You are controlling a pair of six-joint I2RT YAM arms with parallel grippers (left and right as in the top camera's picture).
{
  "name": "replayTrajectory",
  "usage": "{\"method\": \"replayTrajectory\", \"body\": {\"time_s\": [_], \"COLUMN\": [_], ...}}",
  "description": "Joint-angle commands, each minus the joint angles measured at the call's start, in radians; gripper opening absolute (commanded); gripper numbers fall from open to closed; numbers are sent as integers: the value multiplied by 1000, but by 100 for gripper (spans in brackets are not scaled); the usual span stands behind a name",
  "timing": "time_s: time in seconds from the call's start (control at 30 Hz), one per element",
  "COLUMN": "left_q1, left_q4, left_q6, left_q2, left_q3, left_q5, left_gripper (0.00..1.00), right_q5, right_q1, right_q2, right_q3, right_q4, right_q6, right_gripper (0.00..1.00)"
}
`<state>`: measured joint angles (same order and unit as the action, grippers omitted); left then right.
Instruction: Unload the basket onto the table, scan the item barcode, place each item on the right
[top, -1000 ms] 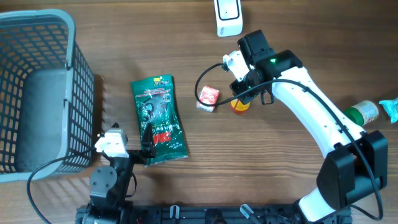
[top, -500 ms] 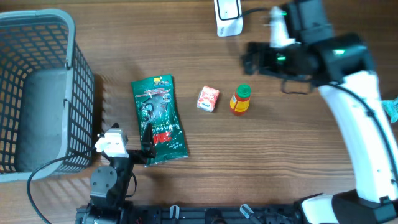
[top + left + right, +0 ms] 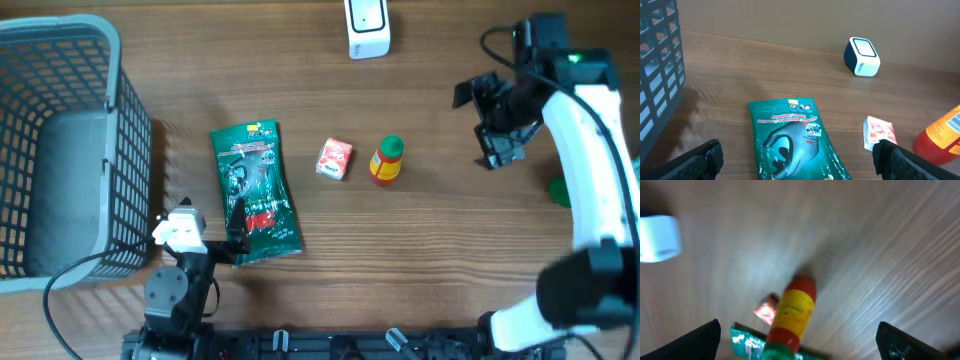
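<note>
Right pincer wide open and empty, orange bottle upright, green cap, yellow label

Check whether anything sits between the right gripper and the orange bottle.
Nothing visible does. Only bare table lies between the open right gripper and the orange bottle; the small red box sits beyond it.

Bare table right of bottle
</note>
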<state>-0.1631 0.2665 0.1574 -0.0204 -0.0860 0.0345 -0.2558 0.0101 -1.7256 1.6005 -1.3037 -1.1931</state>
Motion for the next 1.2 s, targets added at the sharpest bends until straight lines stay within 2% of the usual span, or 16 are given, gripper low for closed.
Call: {"method": "replayTrajectory", "body": {"time_s": [0.0,0.2,0.47,0.63,0.93,1.17], "left_q1": [3,3,3,3,3,3], "left_q4": [-2,-2,-2,-2,-2,-2], "left_q6": [-19,-19,-19,-19,-19,-19], "left_q2": [4,4,4,4,4,4], "left_q3": [4,4,4,4,4,4], "left_q5": [-8,-8,-8,-8,-8,-8], "left_gripper": [100,100,100,100,100,100], "right_q5": [-271,-432,-567,-573,-577,-600], "right_q1": [47,42,-3,-71,-146,-147], "right_q2": [-118,-312,-422,-425,-426,-426], "right_q3": [-78,-86,-88,-92,-196,-208], "right_q4": [28,43,113,142,259,289], "right_q6": [51,212,251,240,116,116], "right_gripper": [100,100,100,100,100,77]}}
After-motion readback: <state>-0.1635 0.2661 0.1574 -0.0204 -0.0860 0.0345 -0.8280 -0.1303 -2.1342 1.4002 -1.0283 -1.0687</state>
